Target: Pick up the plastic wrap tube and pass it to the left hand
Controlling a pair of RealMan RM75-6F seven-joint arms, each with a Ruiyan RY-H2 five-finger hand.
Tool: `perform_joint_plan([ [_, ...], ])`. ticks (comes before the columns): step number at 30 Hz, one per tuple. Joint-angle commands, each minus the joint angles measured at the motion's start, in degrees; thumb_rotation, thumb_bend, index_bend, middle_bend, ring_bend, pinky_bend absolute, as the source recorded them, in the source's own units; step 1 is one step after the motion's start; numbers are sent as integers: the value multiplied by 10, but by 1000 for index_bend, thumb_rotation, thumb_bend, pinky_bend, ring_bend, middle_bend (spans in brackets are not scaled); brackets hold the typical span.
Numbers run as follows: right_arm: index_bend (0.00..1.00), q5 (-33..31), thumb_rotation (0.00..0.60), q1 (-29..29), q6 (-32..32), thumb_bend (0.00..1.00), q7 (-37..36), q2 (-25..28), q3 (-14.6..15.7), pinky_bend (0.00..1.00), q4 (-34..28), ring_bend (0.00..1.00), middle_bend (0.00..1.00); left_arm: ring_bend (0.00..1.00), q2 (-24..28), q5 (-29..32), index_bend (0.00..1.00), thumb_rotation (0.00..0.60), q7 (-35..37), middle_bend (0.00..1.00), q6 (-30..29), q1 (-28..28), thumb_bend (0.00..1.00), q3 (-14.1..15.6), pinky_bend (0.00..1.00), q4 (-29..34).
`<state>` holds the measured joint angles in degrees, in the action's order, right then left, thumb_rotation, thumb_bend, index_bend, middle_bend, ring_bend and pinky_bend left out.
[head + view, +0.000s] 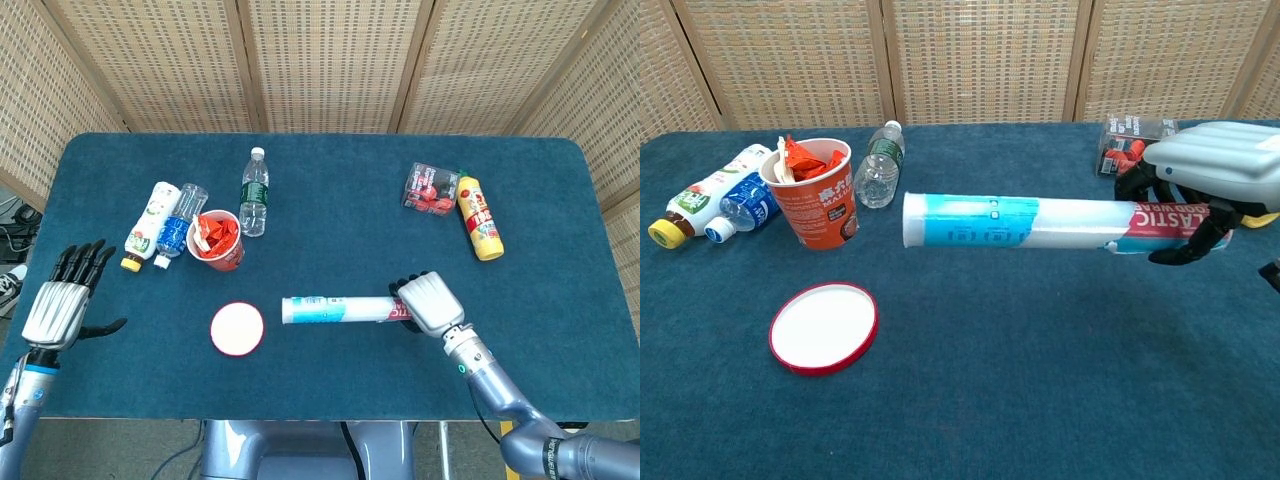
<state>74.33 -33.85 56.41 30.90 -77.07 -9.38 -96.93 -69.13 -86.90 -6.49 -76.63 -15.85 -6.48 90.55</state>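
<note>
We note the right robot hand (pixel 1212 185) grips the plastic wrap tube (pixel 1040 223) by its red-labelled end, holding it level above the table (pixel 330 390) with the free end pointing left, which we judge leaves that end bare for the handover. The left robot hand (pixel 62 305) waits with fingers spread and nothing in it over the table's left edge, well apart from the tube. The red lid and, farther back, the noodle cup (pixel 821 194) lie between the two hands.

Right hand (pixel 1205 185) grips the red-labelled end of the plastic wrap tube (pixel 1020 222), held level above the table (pixel 1040 380).
</note>
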Motion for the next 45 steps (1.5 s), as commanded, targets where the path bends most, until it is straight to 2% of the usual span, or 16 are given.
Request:
perform_joint_plan([
  [1,692,-50,600,-18,3,674,58,4,-17,638,-41,687,662,26,4,-42,5,600,-3,0,-2,-43,0,-31,30,33],
  [4,693,-92,600,-29,13,674,101,-4,-27,640,-59,692,665,70,6,-59,25,600,-13,0,15,-76,0,-48,74,54],
  [8,694,-148,600,-46,35,674,154,-19,-40,641,-73,694,666,98,16,-56,37,600,-39,0,70,-120,0,-60,98,92],
  [12,694,-204,600,-67,58,675,202,-38,-49,641,-78,694,666,119,15,-20,46,600,-72,0,127,-158,0,-74,111,121],
  [18,694,-258,600,-91,83,675,233,-55,-59,643,-84,694,667,132,-7,21,88,600,-112,13,170,-191,0,-74,115,133],
  [25,694,-304,600,-110,107,675,236,-66,-64,646,-94,695,667,202,-78,31,213,600,-124,99,191,-234,0,-71,166,80],
  [29,695,-313,600,-117,117,676,234,-73,-62,646,-99,695,667,203,-118,65,201,600,-162,99,214,-261,0,-75,170,53],
  [33,694,-316,600,-123,123,675,228,-75,-57,646,-102,695,668,203,-157,93,200,600,-192,100,208,-277,0,-82,172,26],
  [39,694,-317,600,-129,125,676,216,-75,-50,653,-107,704,671,222,-197,107,213,600,-179,123,206,-297,0,-88,189,-20],
  [45,694,-321,600,-135,127,676,204,-79,-45,654,-110,706,671,260,-224,113,226,600,-167,137,222,-317,0,-80,239,-56],
])
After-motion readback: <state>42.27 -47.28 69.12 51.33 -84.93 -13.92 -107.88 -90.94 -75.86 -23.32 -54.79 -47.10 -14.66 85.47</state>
